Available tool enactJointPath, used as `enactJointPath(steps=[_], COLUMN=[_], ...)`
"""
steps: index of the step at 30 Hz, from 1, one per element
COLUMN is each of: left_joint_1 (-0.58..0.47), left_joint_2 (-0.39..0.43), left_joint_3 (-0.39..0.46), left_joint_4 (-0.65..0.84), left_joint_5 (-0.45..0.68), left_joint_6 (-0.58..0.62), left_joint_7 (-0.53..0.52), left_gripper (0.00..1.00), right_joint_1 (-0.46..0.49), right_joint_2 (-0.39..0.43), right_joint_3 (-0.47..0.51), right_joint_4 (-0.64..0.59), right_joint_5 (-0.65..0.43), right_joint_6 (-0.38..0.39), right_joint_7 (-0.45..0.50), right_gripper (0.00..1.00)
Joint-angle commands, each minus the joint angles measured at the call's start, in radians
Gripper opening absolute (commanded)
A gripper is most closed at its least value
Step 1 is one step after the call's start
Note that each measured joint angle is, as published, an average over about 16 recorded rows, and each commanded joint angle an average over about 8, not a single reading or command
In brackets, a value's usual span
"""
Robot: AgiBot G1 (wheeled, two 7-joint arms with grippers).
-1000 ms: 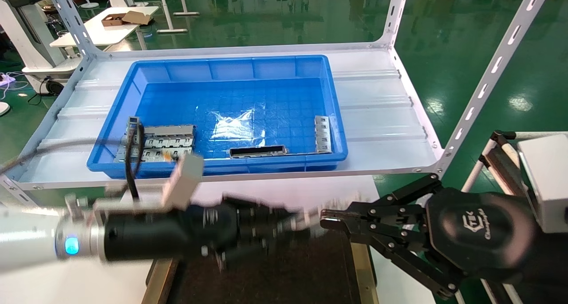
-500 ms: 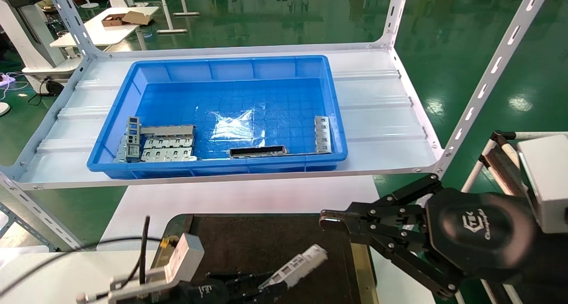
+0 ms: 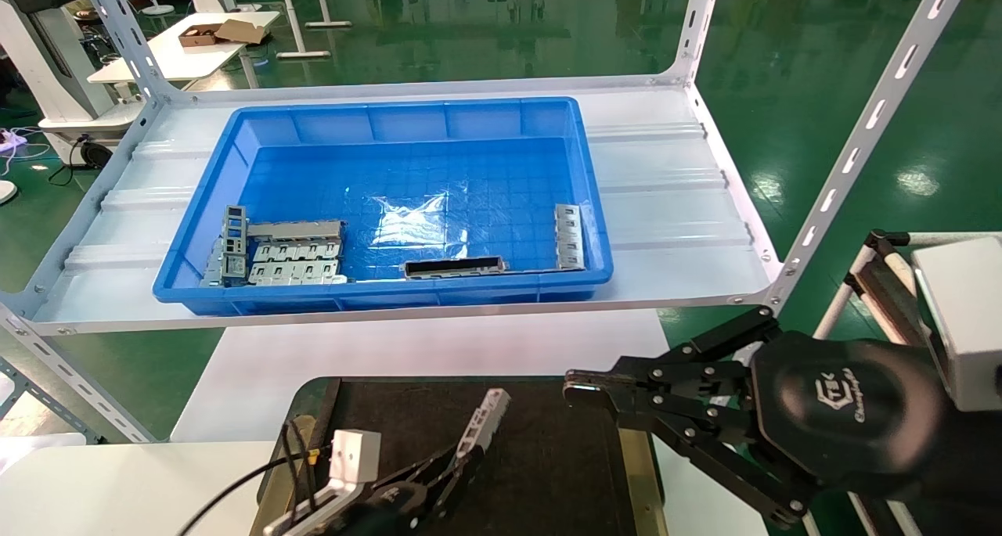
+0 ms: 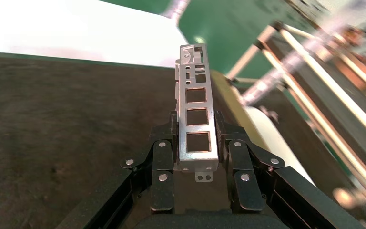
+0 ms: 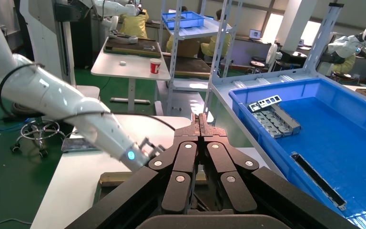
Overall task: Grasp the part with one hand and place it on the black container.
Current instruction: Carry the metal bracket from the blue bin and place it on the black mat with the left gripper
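My left gripper [image 3: 462, 459] is shut on the part [image 3: 483, 419], a short silver-grey bar with square cut-outs. It holds the part tilted over the black container [image 3: 548, 473], low at the near edge of the head view. In the left wrist view the part [image 4: 196, 114] stands clamped between the two fingers [image 4: 163, 152] of the left gripper [image 4: 198, 138], above the container's dark matte surface [image 4: 52, 133]. My right gripper [image 3: 583, 387] is shut and empty, parked over the container's right rim; its closed fingertips [image 5: 201, 125] show in the right wrist view.
A large blue bin [image 3: 391, 121] sits on the white shelf [image 3: 665, 199] behind, holding flat perforated plates [image 3: 293, 258], a long bar with a dark slot [image 3: 454, 267] and another short bar [image 3: 569, 235]. White shelf uprights [image 3: 861, 137] stand at the right.
My left arm dropped from in front of the bin to low over the black container. The part it holds swung left and now tilts more upright. The right arm has not moved.
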Motion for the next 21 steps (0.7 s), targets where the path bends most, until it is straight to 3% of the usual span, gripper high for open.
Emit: enactJointPath(steps=[1, 10, 21], left_joint_1=[0.003, -0.054, -0.098], left_joint_2=[0.045, 0.185, 0.245], left_joint_3=[0.018, 0.119, 0.223], left_joint_4=[0.014, 0.146, 0.257], left_joint_5=[0.029, 0.038, -0.028], left_joint_6=[-0.093, -0.291, -0.428], left_joint_7=[-0.016, -0.069, -0.046], left_gripper=[0.00, 0.00, 0.00], right_joint_1=[0.000, 0.000, 0.000], right_joint_2=[0.000, 0.000, 0.001], right_joint_3=[0.000, -0.001, -0.001], right_joint_4=[0.000, 0.000, 0.000], right_joint_5=[0.000, 0.000, 0.001], right_joint_6=[0.000, 0.000, 0.001], right_joint_7=[0.000, 0.000, -0.001], right_gripper=[0.00, 0.00, 0.00])
